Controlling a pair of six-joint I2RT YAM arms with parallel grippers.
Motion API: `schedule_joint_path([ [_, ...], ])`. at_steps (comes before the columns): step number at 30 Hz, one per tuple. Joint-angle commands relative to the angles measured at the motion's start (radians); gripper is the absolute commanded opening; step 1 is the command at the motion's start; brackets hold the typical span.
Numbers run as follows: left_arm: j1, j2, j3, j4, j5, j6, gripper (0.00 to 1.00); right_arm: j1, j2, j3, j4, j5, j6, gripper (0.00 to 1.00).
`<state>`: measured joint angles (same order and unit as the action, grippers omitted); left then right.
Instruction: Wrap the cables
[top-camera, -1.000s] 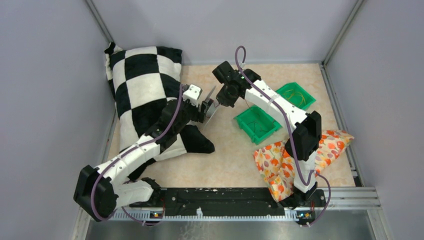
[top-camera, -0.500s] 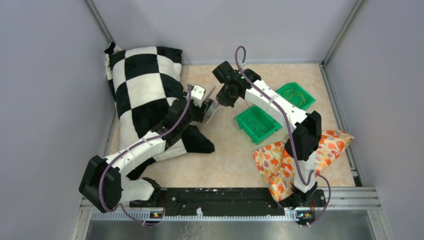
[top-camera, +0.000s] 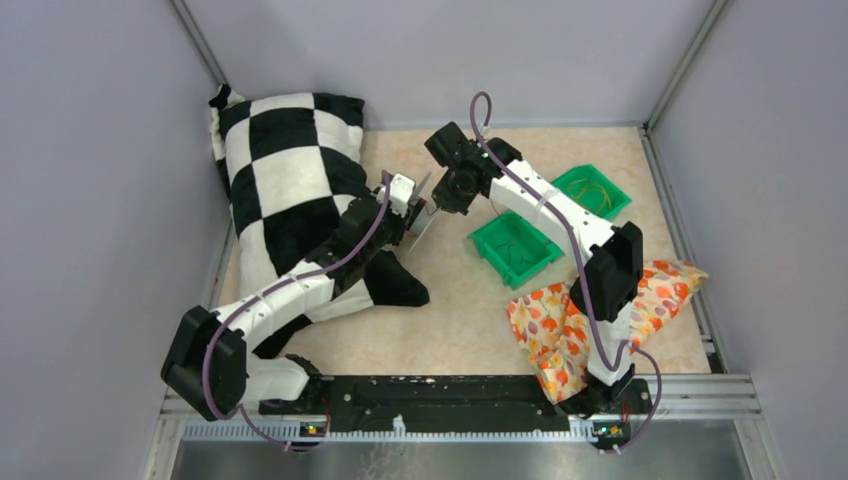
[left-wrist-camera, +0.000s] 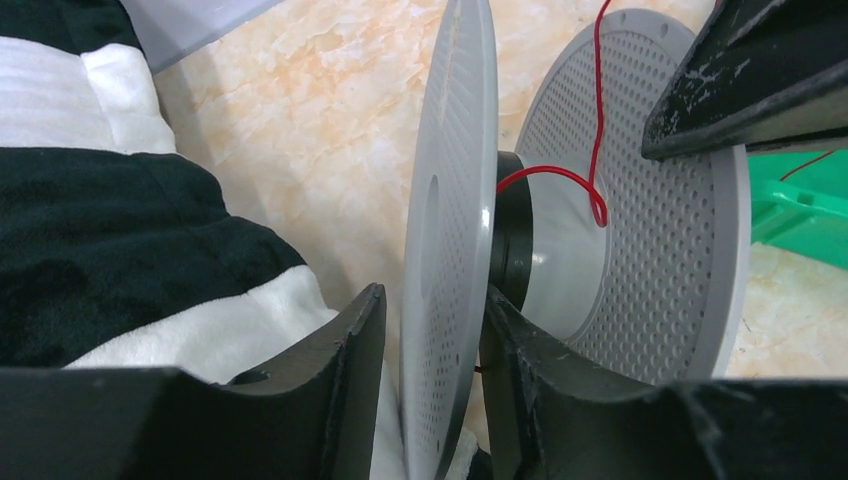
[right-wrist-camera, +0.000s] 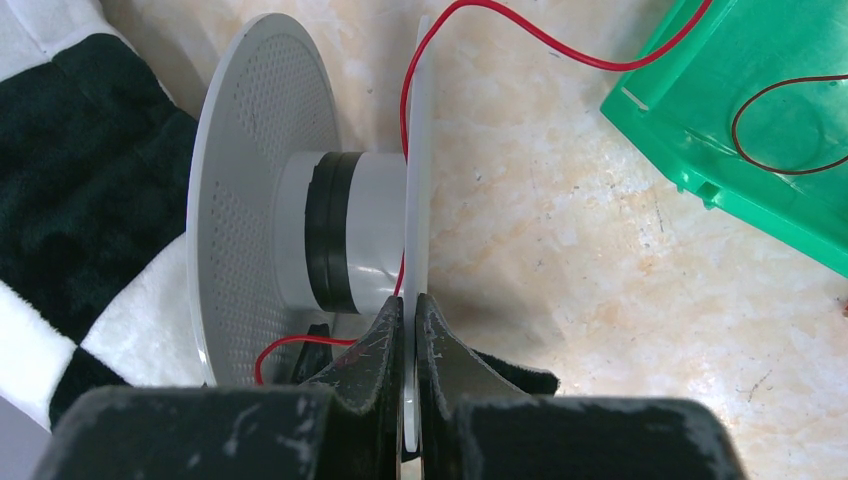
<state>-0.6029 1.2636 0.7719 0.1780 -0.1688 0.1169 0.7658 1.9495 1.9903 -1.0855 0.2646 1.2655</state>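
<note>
A grey spool (top-camera: 424, 212) with two perforated flanges hangs between both arms, above the edge of the pillow. My right gripper (right-wrist-camera: 409, 300) is shut on the thin edge of one flange (right-wrist-camera: 417, 180). My left gripper (left-wrist-camera: 432, 295) straddles the other flange (left-wrist-camera: 455, 150); its jaws stand either side of it, with a gap on the left finger's side. A thin red cable (left-wrist-camera: 597, 120) loops around the hub (left-wrist-camera: 512, 250). From there the red cable (right-wrist-camera: 520, 45) trails off to the near green bin (right-wrist-camera: 760, 120), where more of it lies. Yellowish cables (top-camera: 597, 192) lie in the far bin.
A black-and-white checkered pillow (top-camera: 285, 180) fills the left side, under my left arm. Two green bins (top-camera: 515, 247) (top-camera: 570, 180) sit right of centre. A floral cloth pouch (top-camera: 580, 320) lies at the near right. Grey walls enclose the table.
My left arm has moved down a little at the spool, and its jaws have narrowed around the flange. The right arm and the spool have stayed still.
</note>
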Motion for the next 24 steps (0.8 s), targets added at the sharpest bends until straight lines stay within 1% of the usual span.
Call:
schedule_joint_path([
  [1, -0.001, 0.010, 0.022, 0.014, 0.025, 0.020, 0.43, 0.013, -0.063, 0.015, 0.066, -0.029, 0.007, 0.00],
  [4, 0.000, 0.005, 0.019, 0.011, 0.038, 0.020, 0.36, 0.012, -0.068, 0.008, 0.070, -0.027, 0.008, 0.00],
  [7, 0.003, 0.005, 0.024, 0.001, 0.061, 0.020, 0.24, 0.013, -0.070, 0.005, 0.070, -0.028, 0.011, 0.00],
  [11, 0.003, 0.009, 0.037, -0.014, 0.084, 0.010, 0.00, 0.013, -0.072, 0.001, 0.070, -0.027, 0.014, 0.00],
  [15, 0.002, 0.016, 0.053, -0.042, 0.104, 0.001, 0.00, 0.011, -0.083, -0.018, 0.084, -0.036, 0.010, 0.01],
  [16, 0.002, 0.018, 0.057, -0.049, 0.106, -0.001, 0.00, 0.010, -0.091, -0.030, 0.104, -0.042, -0.006, 0.07],
  [17, 0.002, 0.020, 0.060, -0.055, 0.108, -0.005, 0.00, 0.006, -0.102, -0.045, 0.128, -0.051, -0.025, 0.15],
  [19, 0.006, 0.021, 0.066, -0.060, 0.116, -0.016, 0.00, 0.001, -0.126, -0.076, 0.166, -0.067, -0.052, 0.36],
  [21, 0.015, 0.021, 0.073, -0.064, 0.136, -0.029, 0.00, -0.008, -0.151, -0.100, 0.184, -0.072, -0.073, 0.62],
  [23, 0.024, 0.028, 0.086, -0.074, 0.150, -0.045, 0.00, -0.020, -0.177, -0.124, 0.206, -0.086, -0.111, 0.72],
  [24, 0.029, 0.032, 0.096, -0.085, 0.156, -0.055, 0.00, -0.028, -0.198, -0.132, 0.208, -0.088, -0.125, 0.80],
])
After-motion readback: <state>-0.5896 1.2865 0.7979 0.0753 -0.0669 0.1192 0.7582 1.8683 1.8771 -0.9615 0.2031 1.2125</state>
